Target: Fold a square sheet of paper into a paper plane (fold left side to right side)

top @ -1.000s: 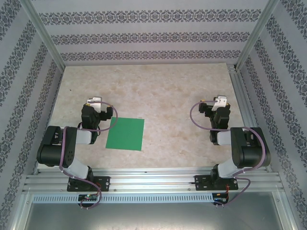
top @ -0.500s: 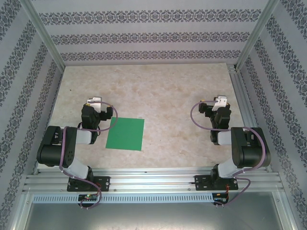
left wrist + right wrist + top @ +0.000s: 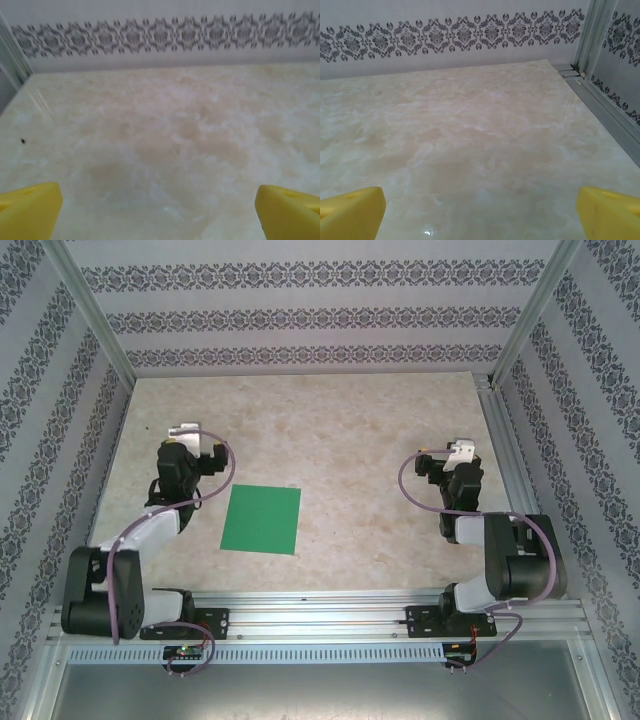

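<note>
My left gripper [image 3: 160, 209] and right gripper [image 3: 480, 211] gape empty; lying flat, the square sheet of paper [image 3: 261, 519] may skid or crumple when pinched.

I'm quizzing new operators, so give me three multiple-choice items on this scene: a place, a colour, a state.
1. Where is the sheet of paper? A) flat on the table, right of the left arm B) draped over that arm C) held in the air
2. What colour is it? A) white B) green C) red
3. How is the left end effector? A) shut on paper B) shut, empty C) open
Answers: 1A, it lies on the table beside the arm; 2B, bright green from overhead; 3C, its yellow fingers stand far apart.
</note>
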### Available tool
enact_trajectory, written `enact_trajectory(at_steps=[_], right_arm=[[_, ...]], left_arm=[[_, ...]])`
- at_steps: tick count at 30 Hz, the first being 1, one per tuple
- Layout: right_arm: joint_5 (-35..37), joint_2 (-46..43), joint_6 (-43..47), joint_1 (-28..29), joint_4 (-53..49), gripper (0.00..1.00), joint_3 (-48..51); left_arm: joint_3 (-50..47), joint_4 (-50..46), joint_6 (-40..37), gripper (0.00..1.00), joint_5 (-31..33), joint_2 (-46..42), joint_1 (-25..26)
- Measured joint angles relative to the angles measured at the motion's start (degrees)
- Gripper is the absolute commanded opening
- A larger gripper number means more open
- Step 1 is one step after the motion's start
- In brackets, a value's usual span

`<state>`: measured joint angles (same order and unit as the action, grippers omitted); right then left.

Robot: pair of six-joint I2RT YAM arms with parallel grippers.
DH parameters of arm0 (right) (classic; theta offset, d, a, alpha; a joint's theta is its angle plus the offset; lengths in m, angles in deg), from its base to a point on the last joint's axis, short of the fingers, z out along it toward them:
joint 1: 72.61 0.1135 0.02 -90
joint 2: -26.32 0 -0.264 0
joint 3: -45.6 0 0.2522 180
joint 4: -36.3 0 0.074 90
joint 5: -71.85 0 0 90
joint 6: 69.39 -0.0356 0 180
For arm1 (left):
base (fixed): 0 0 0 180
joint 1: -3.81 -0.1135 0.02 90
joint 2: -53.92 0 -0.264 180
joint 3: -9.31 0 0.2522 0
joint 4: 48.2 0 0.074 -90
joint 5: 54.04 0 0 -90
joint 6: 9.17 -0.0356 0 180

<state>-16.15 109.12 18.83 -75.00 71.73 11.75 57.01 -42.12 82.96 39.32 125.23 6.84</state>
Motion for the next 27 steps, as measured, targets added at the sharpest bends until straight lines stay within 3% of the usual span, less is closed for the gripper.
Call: enact_trajectory(at_steps=[5,8,12,19,22,27], right_arm=[[0.7,-13.8,-4.5,0.0,-17.1,0.98,-6.2],[-1.0,-18.9,-9.0,1.3,-28.2,0.98,-12.6],[-4.2,-19.6,-13.7,10.3,-43.1,0.98,-21.1],[-2.1,-8.1,-20.0,35.4,-58.2,0.96,-29.2],[-1.5,0.9,-22.6,41.6,-61.3,0.93,-33.6],[-1.4,12.2,-26.1,46.7,-63.2,0.91,-40.2]], left_arm=[[11.2,-20.2,10.7,1.0,-0.6,-9.5,0.0],[13.2,-30.5,17.6,1.0,-6.0,-10.7,0.0],[10.1,-41.6,24.2,1.0,-15.1,-8.6,0.1],[-5.0,-47.5,33.7,0.87,-27.9,-14.6,1.3],[-7.3,-47.6,35.9,0.82,-30.6,-17.4,1.7],[-8.4,-46.8,37.2,0.78,-33.8,-17.0,2.5]])
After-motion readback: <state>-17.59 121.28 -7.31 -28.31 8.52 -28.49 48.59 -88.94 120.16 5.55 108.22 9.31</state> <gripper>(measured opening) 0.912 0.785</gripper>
